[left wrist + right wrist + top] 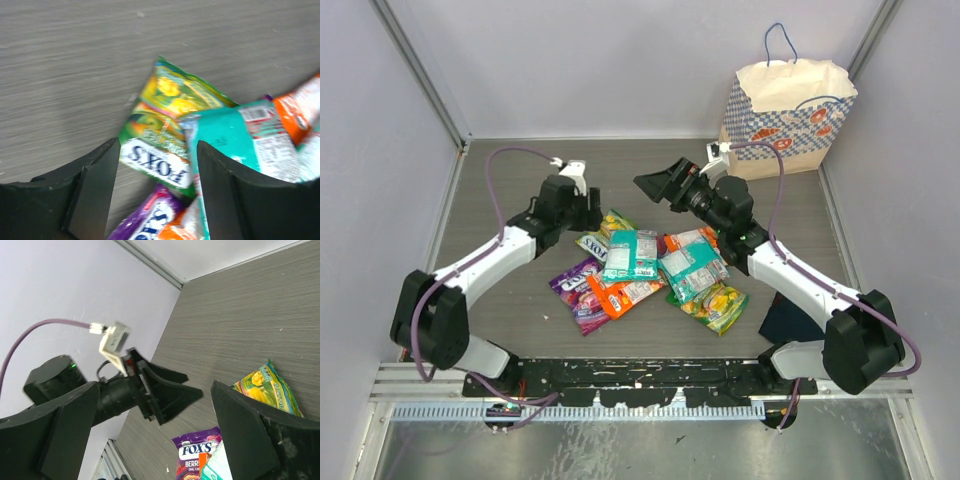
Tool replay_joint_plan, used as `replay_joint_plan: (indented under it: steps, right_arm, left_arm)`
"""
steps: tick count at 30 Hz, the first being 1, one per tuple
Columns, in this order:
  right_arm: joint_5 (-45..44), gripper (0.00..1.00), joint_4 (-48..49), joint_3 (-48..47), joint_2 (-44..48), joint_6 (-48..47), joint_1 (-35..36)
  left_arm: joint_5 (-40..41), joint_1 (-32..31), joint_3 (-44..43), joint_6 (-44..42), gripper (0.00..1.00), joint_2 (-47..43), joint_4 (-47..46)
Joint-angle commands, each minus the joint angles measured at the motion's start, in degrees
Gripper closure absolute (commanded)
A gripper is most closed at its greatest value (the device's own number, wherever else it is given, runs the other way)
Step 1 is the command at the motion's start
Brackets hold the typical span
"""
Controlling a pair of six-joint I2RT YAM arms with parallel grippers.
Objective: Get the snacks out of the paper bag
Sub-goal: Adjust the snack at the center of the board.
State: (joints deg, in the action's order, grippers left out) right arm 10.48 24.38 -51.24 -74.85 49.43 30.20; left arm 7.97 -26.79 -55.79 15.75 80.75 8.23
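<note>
Fox's candy packets (640, 265) look light, floppy, slippery, so pinch a sealed edge; left claw (156, 192) and right claw (662, 184) both spread, empty.

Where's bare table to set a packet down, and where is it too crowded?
Free: the far-left table between the left arm and back wall; the strip between the paper bag and right arm. Crowded: the middle, covered by the snack pile, and near right, by the dark cloth.
</note>
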Motion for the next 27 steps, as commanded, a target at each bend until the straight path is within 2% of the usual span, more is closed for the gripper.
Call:
replay_joint_plan:
  steps: [1, 4, 11, 20, 22, 27]
  right_arm:
    - [1.24, 0.0, 2.1, -4.08, 1.01, -1.24, 0.73]
    - [0.48, 0.0, 1.3, -4.09, 1.75, -1.86, 0.73]
    - [-0.02, 0.0, 0.84, -3.61, 2.94, -2.81, 0.74]
    - [2.38, 0.0, 3.0, -3.38, 1.18, -1.49, 0.74]
    - [2.28, 0.0, 2.74, -3.73, 1.3, -1.81, 0.74]
    - [0.28, 0.0, 2.04, -2.6, 2.46, -3.36, 0.73]
  left_arm:
    - [-17.45, -0.2, -5.55, -0.64, 0.36, 6.18, 2.21]
    - [-20.57, -0.21, -5.58, 0.57, 0.41, 8.52, 1.52]
    - [-25.95, -0.21, -4.72, 3.8, 0.44, 12.13, -1.01]
    - [-29.27, -0.74, -2.84, 6.39, 0.53, 14.42, -2.92]
    - [-29.33, -1.02, -2.51, 6.55, 0.59, 14.58, -3.19]
    - [-28.39, -0.99, -2.38, 7.35, 0.9, 14.6, -4.53]
